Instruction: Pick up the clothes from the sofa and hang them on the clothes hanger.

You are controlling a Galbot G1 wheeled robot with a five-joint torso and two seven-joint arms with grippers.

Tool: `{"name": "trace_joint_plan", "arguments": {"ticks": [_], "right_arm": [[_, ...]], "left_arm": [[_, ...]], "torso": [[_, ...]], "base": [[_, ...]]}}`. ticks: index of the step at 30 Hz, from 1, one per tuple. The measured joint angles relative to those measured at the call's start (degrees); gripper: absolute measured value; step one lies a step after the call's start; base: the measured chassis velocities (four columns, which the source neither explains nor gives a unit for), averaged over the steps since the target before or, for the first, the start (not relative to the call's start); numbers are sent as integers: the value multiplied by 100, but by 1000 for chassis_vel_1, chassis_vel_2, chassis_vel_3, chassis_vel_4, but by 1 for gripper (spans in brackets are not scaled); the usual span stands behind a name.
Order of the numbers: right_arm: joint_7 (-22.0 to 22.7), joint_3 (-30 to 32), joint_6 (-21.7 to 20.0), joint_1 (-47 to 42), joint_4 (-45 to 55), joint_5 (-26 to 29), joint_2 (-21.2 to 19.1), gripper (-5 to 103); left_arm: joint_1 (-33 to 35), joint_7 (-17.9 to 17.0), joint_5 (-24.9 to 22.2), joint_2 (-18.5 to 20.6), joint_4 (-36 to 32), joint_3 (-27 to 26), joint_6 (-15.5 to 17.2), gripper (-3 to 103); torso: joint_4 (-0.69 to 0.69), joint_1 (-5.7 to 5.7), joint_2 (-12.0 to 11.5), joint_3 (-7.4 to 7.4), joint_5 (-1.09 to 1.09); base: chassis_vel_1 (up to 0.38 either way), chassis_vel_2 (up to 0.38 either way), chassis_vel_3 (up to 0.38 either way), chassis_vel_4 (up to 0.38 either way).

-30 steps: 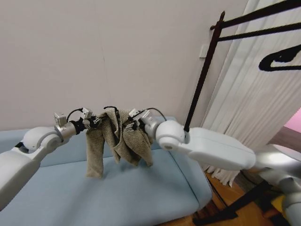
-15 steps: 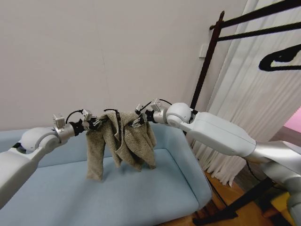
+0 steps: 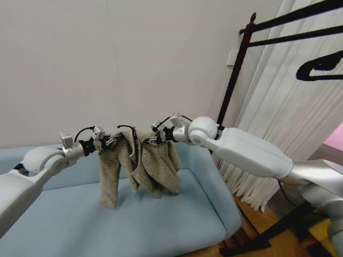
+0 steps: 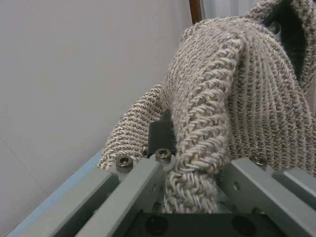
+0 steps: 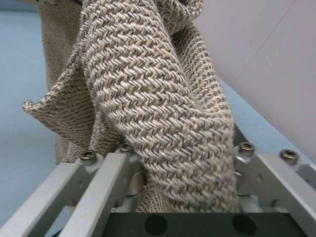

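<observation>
One beige, coarse-knit garment (image 3: 136, 160) is hanging in the air above the pale blue sofa (image 3: 161, 225), touching no cushion. Its top edge is running roughly level, left to right, between two claws, while its folds are dangling straight down, a longer strip on the left. The left claw (image 3: 111, 140) is clamping one end and the right claw (image 3: 156, 139) is closing on the other, with knit bunched between the fingers of each. A plain white wall is standing behind. To the right, one dark wooden clothes rack (image 3: 233, 80) is carrying one black hanger (image 3: 321, 67) before a white curtain (image 3: 284, 123).
</observation>
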Motion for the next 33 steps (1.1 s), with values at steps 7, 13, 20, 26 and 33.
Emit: {"name": "trace_joint_plan", "arguments": {"ticks": [7,13,20,26,33], "right_arm": [[249,48,18,-22,230,258,-59,15],[714,111,23,-53,541,661,-208,3],[1231,259,23,-157,836,1134,-390,3],[1307,585,-10,-188,961,1506,-618,3],[909,737,-309,-97,966,1832,-917,3]], "left_arm": [[-25,-2,13,-12,-22,8,-29,4],[16,-208,-13,-18,-61,-27,-56,8],[-16,-465,-45,-72,-71,-31,-38,34],[-9,-722,-93,-120,-11,-120,0,56],[109,-961,-120,-156,-1,-229,-4,77]], "torso": [[1,0,0,0,0],[1,0,0,0,0],[1,0,0,0,0],[1,0,0,0,1],[3,0,0,0,1]], "base": [[0,0,0,0],[0,0,0,0],[0,0,0,0],[0,0,0,0],[0,0,0,0]]}}
